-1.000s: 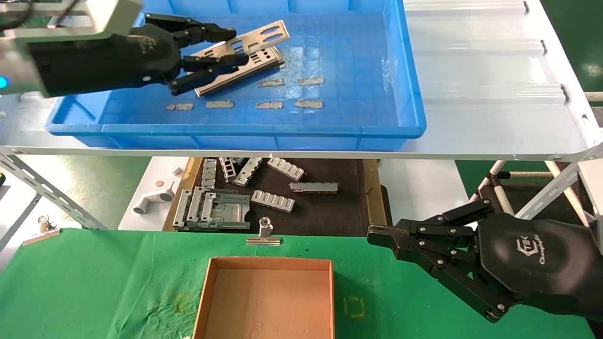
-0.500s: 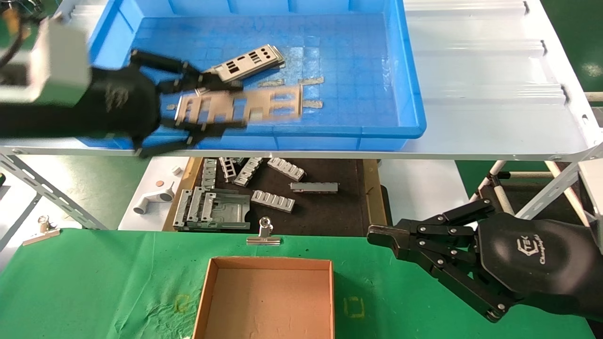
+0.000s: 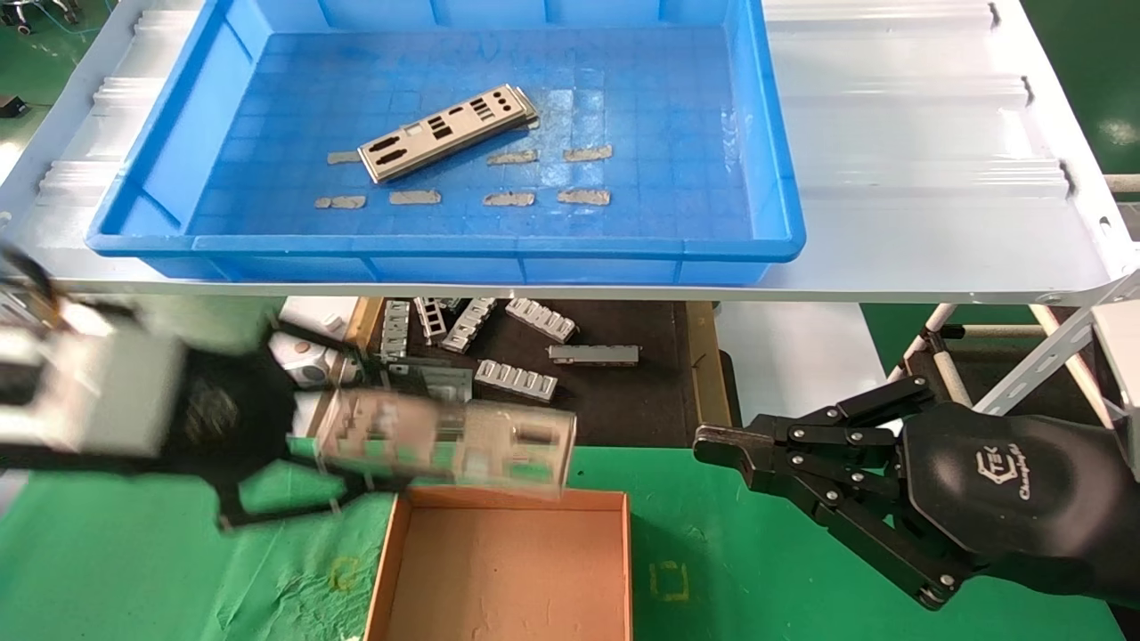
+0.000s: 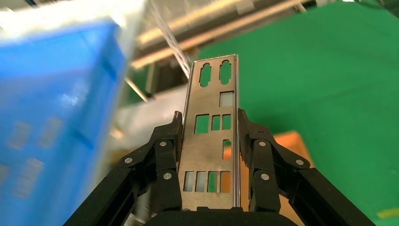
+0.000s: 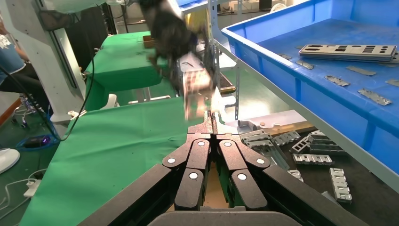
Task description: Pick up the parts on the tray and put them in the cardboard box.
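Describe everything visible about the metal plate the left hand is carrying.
The plate is a thin, flat, long silver-grey metal strip punched with oval and rectangular cutouts. The left hand grips it by its long edges, one finger on each side, with one end jutting out past the fingertips. In the head view it lies roughly level at the far edge of the cardboard box, touching nothing else.

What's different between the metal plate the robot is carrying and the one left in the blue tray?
The carried plate is clamped by its long edges in the left gripper, in the air by the cardboard box; the other plate lies flat and untouched on the blue tray floor. The carried plate runs roughly level across the head view; the tray plate lies diagonally. Both are thin silver strips punched with cutouts.
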{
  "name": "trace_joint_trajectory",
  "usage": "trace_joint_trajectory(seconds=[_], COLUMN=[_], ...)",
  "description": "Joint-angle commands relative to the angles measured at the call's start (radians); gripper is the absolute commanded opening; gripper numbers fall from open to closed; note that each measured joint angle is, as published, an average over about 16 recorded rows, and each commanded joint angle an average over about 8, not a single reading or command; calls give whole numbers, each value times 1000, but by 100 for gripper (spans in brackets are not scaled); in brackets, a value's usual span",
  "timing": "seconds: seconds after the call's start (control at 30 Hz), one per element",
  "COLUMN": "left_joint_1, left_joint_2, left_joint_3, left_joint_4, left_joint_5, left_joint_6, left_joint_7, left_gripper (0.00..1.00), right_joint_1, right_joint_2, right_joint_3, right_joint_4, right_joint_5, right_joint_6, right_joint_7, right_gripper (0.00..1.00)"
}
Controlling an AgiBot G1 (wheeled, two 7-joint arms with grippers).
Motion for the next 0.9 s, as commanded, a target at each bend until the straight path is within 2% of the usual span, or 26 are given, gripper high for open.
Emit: trace_joint_trajectory(seconds=[0.03,0.4,0.67,0.8,0.87,0.9], left_joint_1=[36,315,377,386,389,392], left_joint_2=[-10,48,100,117,124,127], left_joint_3=[21,101,128,132,134,135], left_joint_4=[-32,-169,-169,-154,-147,-144], left_joint_5=[7,125,171,180,184,184], left_joint_6=[-18,-411,-534,-559,-566,-568], left_joint_7=[-10,-33,-53,-56,-53,-51], left_gripper=[0,0,0,5,14,23], right_joint_1=[0,0,0,0,0,0], right_joint_2=[0,0,0,0,0,0], right_joint_3=[0,0,0,0,0,0], right_joint_4=[0,0,0,0,0,0], right_joint_5=[0,0,0,0,0,0], right_joint_6=[0,0,0,0,0,0], right_joint_7=[0,0,0,0,0,0], right_gripper=[0,0,0,0,0,0])
